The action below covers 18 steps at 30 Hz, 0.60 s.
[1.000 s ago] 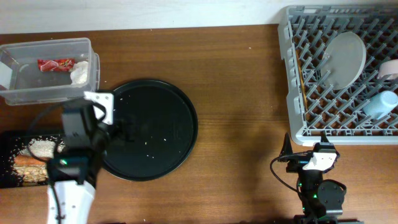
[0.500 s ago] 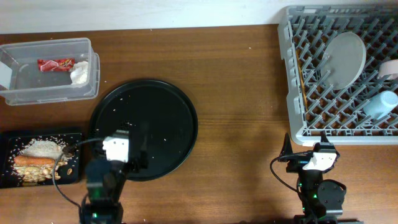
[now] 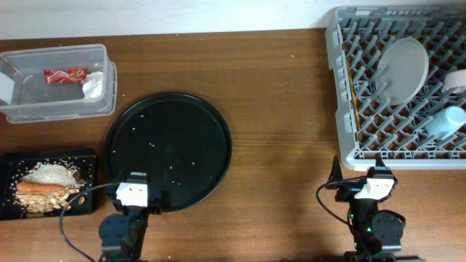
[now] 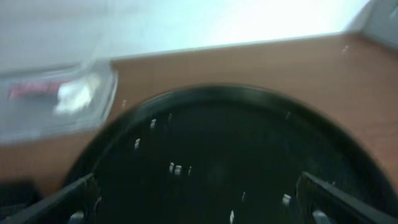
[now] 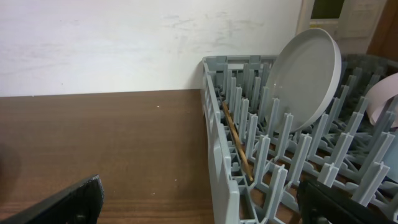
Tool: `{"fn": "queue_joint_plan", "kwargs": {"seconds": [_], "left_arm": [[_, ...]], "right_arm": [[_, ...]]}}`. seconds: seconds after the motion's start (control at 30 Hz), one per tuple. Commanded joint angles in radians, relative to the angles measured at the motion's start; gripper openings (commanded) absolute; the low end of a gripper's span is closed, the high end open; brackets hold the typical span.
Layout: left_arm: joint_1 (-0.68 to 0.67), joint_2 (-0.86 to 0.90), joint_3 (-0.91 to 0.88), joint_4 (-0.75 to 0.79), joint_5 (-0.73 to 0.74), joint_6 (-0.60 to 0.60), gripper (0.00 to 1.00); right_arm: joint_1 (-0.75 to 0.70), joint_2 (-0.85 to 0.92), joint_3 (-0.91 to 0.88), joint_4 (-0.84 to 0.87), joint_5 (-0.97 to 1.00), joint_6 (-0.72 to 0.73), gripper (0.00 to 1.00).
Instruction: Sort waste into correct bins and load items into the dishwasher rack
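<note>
Overhead: looking straight down from high up, taking in the whole table; round black tray (image 3: 182, 131) lying left of centre.
Left wrist: sitting low at the tray's robot-side rim, facing across it toward the wall, very close, blurring.
Right wrist: sitting low, well right of the tray, facing the wall beside the dishwasher rack (image 5: 217, 155).
Overhead + left wrist: sharing the tray and the clear tub (image 3: 54, 49) beyond it.
Overhead + right wrist: sharing the rack's left rows and the white plate (image 3: 404, 69).
</note>
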Motion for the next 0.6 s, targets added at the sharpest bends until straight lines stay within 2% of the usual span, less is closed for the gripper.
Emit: {"fn": "queue_joint_plan", "kwargs": {"seconds": [0.0,0.1,0.57], "left_arm": [[0.016,-0.096,-0.005,-0.006,-0.047,0.016,0.99],[0.016,-0.162,-0.005,-0.006,-0.051,0.017,0.99],[0.038,-0.16,-0.005,-0.008,-0.069,0.021,0.99]], "right_arm": [[-0.008,-0.01,-0.005,-0.008,0.012,-0.002,0.98],[-0.008,-0.01,-0.005,-0.008,0.012,-0.002,0.98],[-0.008,-0.01,-0.005,-0.008,0.012,-0.002,0.98]]}}
